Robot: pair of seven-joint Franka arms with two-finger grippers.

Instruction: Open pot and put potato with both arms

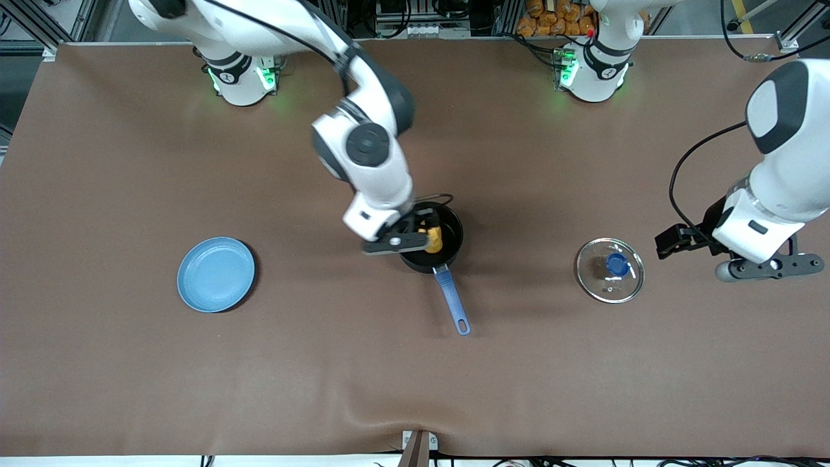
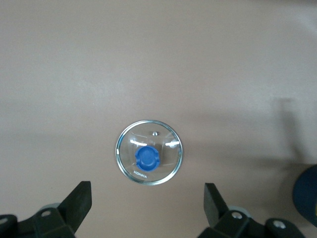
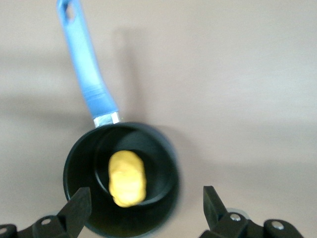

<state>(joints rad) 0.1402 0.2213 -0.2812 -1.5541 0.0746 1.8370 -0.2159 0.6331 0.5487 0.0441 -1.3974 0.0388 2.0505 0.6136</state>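
The black pot stands open at mid-table, its blue handle pointing toward the front camera. The yellow potato lies inside it, and shows in the right wrist view within the pot. My right gripper is open and empty just over the pot. The glass lid with its blue knob lies flat on the table toward the left arm's end; it shows in the left wrist view. My left gripper is open and empty, beside the lid.
A flat light-blue plate lies toward the right arm's end of the table. The brown table cover has a slight wrinkle near the front edge. The pot's rim shows at the edge of the left wrist view.
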